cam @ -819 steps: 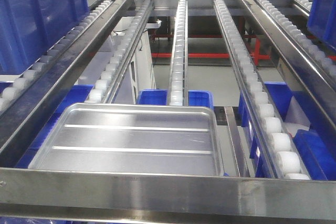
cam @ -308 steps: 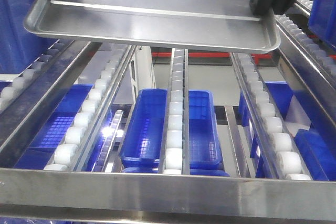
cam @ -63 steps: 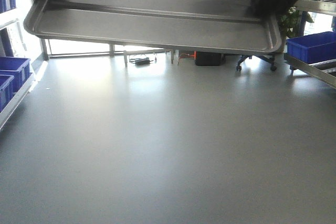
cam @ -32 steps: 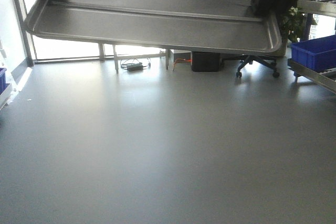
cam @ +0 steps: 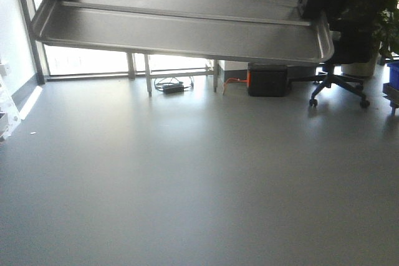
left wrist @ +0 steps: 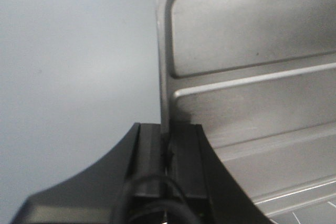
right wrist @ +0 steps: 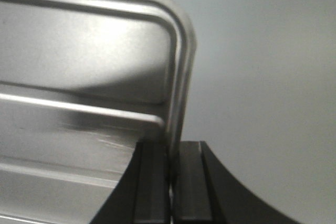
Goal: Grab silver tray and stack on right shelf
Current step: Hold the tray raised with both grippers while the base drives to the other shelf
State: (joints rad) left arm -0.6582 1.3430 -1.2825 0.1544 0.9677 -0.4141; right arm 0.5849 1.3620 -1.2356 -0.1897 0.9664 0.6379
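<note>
Inspector: Shifted rightward in the front view since half a second ago are the black swivel office chair (cam: 336,84) and the black box with an orange edge (cam: 267,79). The blue plastic bin (cam: 394,74) is reduced to a sliver at the right edge. A turn of the base is inferred.

Recorder: And the load?

Inspector: The shiny rectangular ribbed silver tray (cam: 187,32) is held aloft over the bare grey floor (cam: 187,179), its place in the frame unchanged. Its left short rim is pinched between the jaws of the left gripper (left wrist: 167,136), and its right rim likewise by the right gripper (right wrist: 173,148).

Recorder: Step in hand?

Inspector: Carrying is judged to be in hand. The right shelf is not in view. It must be faced and approached, then the tray lowered level onto it before either grip is released.
</note>
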